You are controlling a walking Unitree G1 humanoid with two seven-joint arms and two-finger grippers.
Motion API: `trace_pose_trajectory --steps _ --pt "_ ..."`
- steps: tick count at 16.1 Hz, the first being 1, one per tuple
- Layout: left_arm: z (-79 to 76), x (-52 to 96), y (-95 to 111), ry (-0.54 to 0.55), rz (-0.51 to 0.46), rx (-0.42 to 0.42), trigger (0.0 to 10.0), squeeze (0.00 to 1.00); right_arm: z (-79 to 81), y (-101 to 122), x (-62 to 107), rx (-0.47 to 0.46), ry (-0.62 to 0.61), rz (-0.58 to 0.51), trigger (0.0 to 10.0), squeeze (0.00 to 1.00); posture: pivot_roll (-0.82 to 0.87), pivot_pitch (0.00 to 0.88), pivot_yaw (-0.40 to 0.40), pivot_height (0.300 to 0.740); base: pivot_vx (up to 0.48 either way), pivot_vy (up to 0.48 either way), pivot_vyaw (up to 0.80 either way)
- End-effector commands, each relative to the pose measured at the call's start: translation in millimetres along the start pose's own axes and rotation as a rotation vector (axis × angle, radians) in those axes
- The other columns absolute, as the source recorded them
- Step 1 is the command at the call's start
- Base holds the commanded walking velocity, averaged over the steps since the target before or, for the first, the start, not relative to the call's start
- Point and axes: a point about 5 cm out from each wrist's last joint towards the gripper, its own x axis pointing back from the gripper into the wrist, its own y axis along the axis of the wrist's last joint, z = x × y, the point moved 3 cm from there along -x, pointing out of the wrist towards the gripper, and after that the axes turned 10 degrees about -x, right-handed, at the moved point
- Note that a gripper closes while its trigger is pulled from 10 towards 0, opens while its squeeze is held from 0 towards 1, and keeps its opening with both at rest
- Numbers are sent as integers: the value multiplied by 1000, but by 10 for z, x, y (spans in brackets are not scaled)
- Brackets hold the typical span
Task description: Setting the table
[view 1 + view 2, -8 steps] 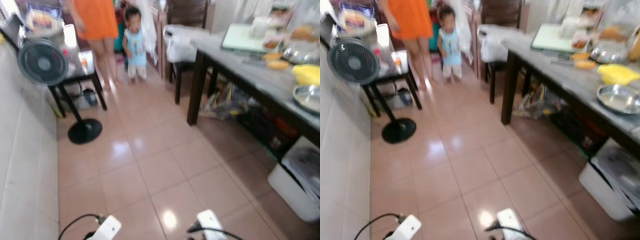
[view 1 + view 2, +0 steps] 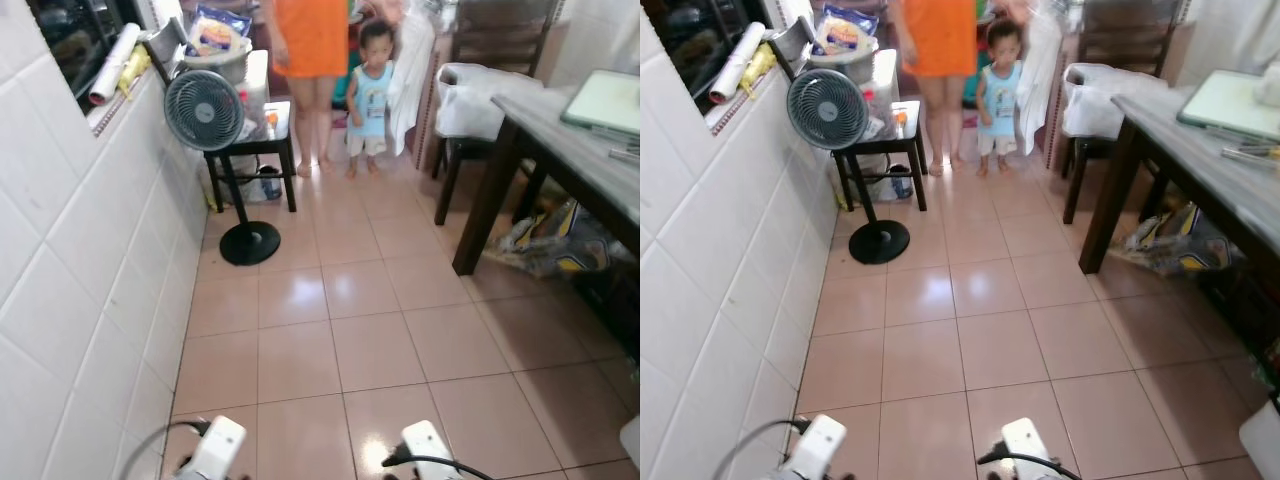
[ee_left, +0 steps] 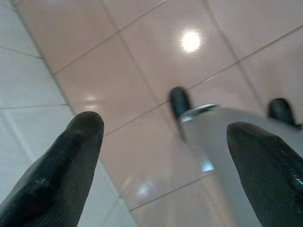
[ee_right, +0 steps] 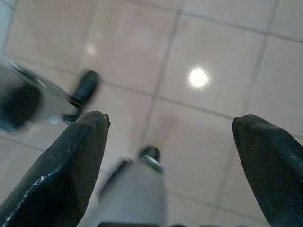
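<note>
Head-camera view down a tiled kitchen corridor, with the dining table as landmark. The table — dark-legged, grey-topped — runs along the robot's right, its long axis pointing away down the corridor toward the far chair. A pale green board lies flat on the tabletop, and beside it, nearer the camera, are some utensils too small to identify. No plates or laid places can be made out on the visible part, so the task appears to be at its start: nothing carried, nothing set.

Both arms hang low over the floor, well short of the table. Left gripper: the two black fingers stand wide apart, nothing between them but tiles. Right gripper: likewise spread and empty.

Across the corridor from the table stand a pedestal fan and a small black side table against the white tiled wall. Beyond the table's far end stand a person in orange and a small child — both in the path ahead.
</note>
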Motion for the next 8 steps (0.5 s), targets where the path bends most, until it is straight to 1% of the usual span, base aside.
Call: trace_pose_trajectory --steps 1,2,5,7,8 --pt "85 9 24 12 -9 7 10000 0 -16 56 -5 3 -2 -9 10000 0 26 0 1 740 0 0 0" --pt "68 8 25 -3 -13 35 10000 0 -26 74 -5 10 -6 -12 10000 0 22 0 1 740 0 0 450" --pt "40 4 35 -27 -9 -7 10000 0 -36 107 -6 40 -6 -19 10000 0 10 0 3 740 0 0 756" --pt "5 5 11 -57 0 15 10000 0 -50 101 -2 29 -11 -19 10000 0 3 0 5 740 0 0 756" --pt "4 5 11 -61 3 1 10000 0 -61 87 2 28 -12 -18 10000 0 0 0 7 740 0 0 675"
